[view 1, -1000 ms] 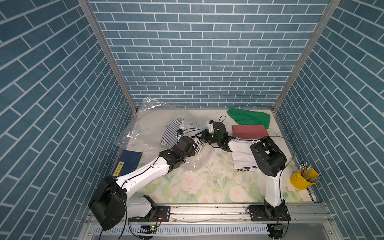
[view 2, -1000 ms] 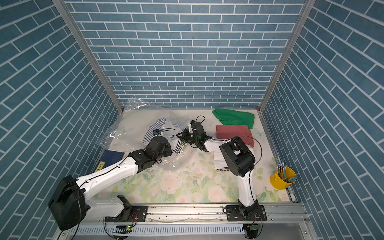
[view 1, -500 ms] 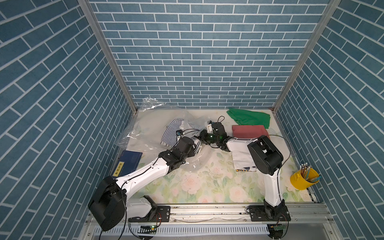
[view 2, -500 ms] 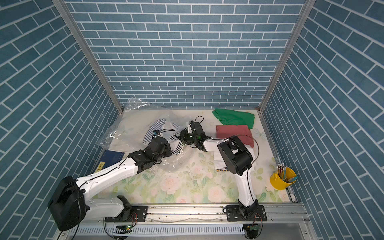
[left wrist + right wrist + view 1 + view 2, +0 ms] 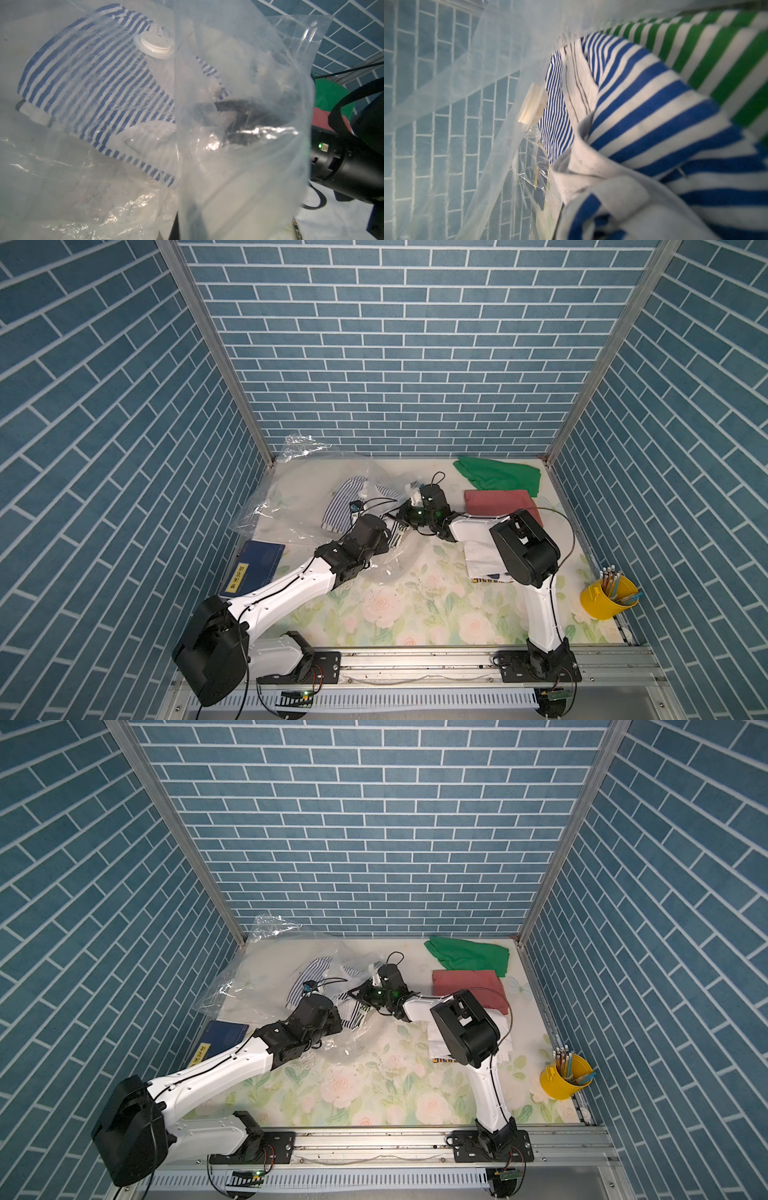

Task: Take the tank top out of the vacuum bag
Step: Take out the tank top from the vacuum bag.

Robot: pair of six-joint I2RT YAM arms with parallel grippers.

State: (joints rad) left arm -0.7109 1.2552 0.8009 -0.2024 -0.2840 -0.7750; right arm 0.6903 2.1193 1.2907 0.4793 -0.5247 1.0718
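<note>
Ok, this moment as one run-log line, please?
left hand: shut on clear crinkly plastic vacuum bag | right hand: shut on blue-and-white striped tank top, inside bag | status: top not yet out

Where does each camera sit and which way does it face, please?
Top views: high above the front rail, looking down at the table; left arm and right arm show.
Left wrist: on the left arm, facing the tank top through the vacuum bag; the right arm shows.
Right wrist: close on the tank top, bag film beside; no robot part shows.
Shared: both wrist views show the valve.
</note>
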